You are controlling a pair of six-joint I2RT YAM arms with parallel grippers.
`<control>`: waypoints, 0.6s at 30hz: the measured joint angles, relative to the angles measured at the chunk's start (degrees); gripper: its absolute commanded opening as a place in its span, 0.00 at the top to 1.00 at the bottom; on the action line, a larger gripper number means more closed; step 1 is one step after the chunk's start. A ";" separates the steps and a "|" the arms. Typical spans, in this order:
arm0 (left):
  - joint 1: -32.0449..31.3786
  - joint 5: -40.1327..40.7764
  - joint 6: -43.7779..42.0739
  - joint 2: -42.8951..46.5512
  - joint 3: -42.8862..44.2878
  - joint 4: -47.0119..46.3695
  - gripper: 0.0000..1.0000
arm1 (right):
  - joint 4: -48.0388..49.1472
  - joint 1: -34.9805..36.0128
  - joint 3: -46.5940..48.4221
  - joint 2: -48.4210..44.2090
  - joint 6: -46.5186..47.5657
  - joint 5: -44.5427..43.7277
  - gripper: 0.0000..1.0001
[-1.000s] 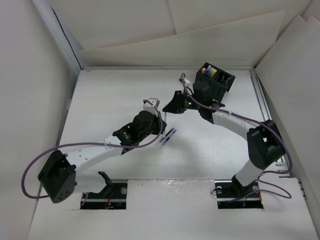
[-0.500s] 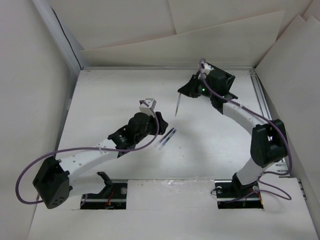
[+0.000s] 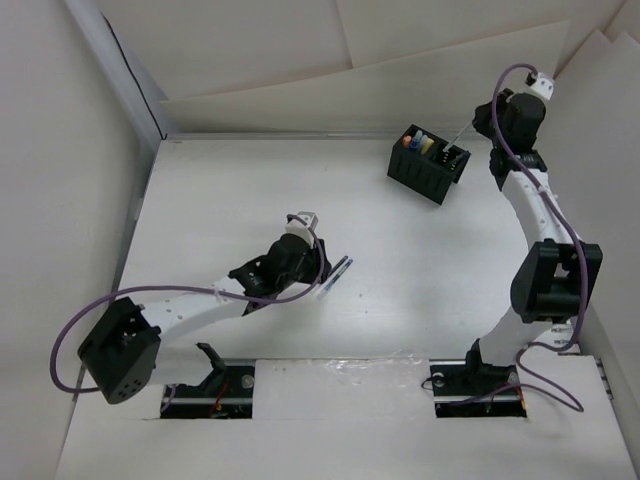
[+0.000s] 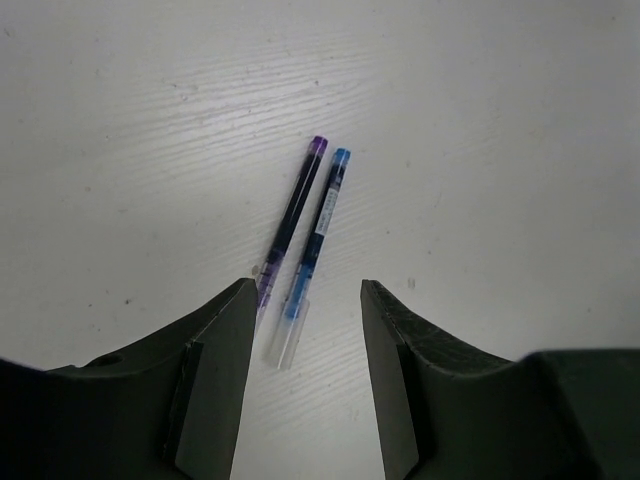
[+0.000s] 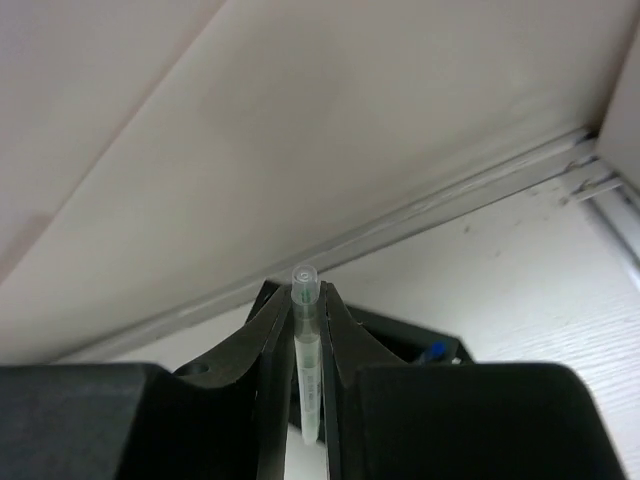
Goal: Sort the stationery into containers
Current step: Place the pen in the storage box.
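Note:
Two clear pens lie side by side on the table, one with a purple cap (image 4: 296,210) and one with a blue cap (image 4: 322,225); in the top view they show as a pair (image 3: 337,272). My left gripper (image 4: 306,290) is open just above their near ends, one finger on each side; it also shows in the top view (image 3: 322,262). My right gripper (image 5: 306,292) is shut on a thin clear-white pen (image 5: 308,380), held high beside the black organiser box (image 3: 425,172). The box holds an orange-capped (image 3: 407,142), a blue (image 3: 418,139) and a yellow marker (image 3: 428,146).
The white table (image 3: 230,200) is walled by white boards at the back and sides. A metal rail (image 3: 530,215) runs along the right edge. The organiser's rim (image 5: 400,330) shows behind my right fingers.
My right arm swung up and to the far right with the clear-white pen, uncovering the organiser. My left gripper moved down over the two clear pens.

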State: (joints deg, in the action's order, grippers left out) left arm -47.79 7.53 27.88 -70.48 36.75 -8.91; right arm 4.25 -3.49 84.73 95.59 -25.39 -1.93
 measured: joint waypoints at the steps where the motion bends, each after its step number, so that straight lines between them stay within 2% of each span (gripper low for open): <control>1: 0.00 0.07 0.00 -0.15 -0.33 0.22 0.57 | 0.07 -0.37 1.57 1.07 0.37 -1.57 0.88; 6: 0.00 0.28 -0.44 -0.79 -0.68 1.33 0.57 | 0.17 -0.79 5.62 6.80 2.45 -6.14 0.88; 13: 0.00 0.72 -0.85 -4.17 -0.74 1.90 0.57 | -1.38 -0.28 5.81 12.59 4.66 -9.55 0.87; 15: 0.00 1.14 -0.94 -4.70 -0.74 2.05 0.57 | -1.49 0.26 5.81 13.22 5.11 -10.49 0.80; 16: 0.00 1.42 -1.07 -4.85 -0.74 2.19 0.57 | -1.57 0.61 5.81 13.29 5.25 -10.84 0.67; 18: 0.00 1.86 -1.29 -5.29 -0.74 2.16 0.57 | -1.60 1.42 5.81 13.31 5.55 -11.39 0.52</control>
State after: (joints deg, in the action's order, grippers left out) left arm -47.79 9.39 26.59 -75.77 36.01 -6.74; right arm 2.66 -2.07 90.54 108.90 -19.84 -13.32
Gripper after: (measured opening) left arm 0.426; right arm 0.370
